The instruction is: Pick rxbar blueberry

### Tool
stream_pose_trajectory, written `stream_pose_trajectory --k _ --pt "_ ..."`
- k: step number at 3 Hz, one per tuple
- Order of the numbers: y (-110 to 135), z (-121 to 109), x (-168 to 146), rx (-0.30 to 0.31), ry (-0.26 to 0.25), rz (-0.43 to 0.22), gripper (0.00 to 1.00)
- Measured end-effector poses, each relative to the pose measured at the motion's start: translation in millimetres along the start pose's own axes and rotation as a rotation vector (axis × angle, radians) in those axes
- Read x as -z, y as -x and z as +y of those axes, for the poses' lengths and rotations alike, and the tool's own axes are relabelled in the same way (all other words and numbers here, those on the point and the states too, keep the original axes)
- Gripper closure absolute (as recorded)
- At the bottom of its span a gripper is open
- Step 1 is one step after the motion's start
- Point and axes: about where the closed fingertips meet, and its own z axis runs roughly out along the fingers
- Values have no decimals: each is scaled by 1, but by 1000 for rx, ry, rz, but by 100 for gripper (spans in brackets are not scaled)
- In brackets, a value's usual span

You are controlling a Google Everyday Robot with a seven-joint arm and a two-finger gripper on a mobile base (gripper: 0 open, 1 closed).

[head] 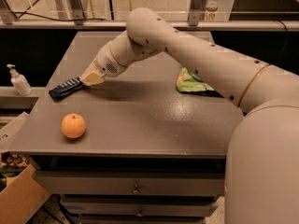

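The rxbar blueberry (65,87) is a flat dark navy bar with white text, at the left edge of the grey table (140,120). My gripper (91,79) is at the bar's right end, with its cream fingertips closed on that end. The bar sticks out to the left from the fingers, slightly tilted and low over the table top. My white arm reaches in from the right across the table.
A round orange fruit (73,125) lies near the table's front left corner. A green snack bag (192,84) lies at the right, partly behind my arm. A white pump bottle (19,80) stands on a ledge to the left. A cardboard box (18,199) sits on the floor.
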Motion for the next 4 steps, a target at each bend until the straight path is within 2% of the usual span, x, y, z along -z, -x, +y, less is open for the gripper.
stream_pose_trajectory --k 1,2,3,4 --pt "-5 2 11 -9 -21 11 100" --pt "-3 1 28 -4 -60 -11 100" --pt "9 -6 54 19 -124 -58 100" --pt "25 -10 84 48 -196 -133 100"
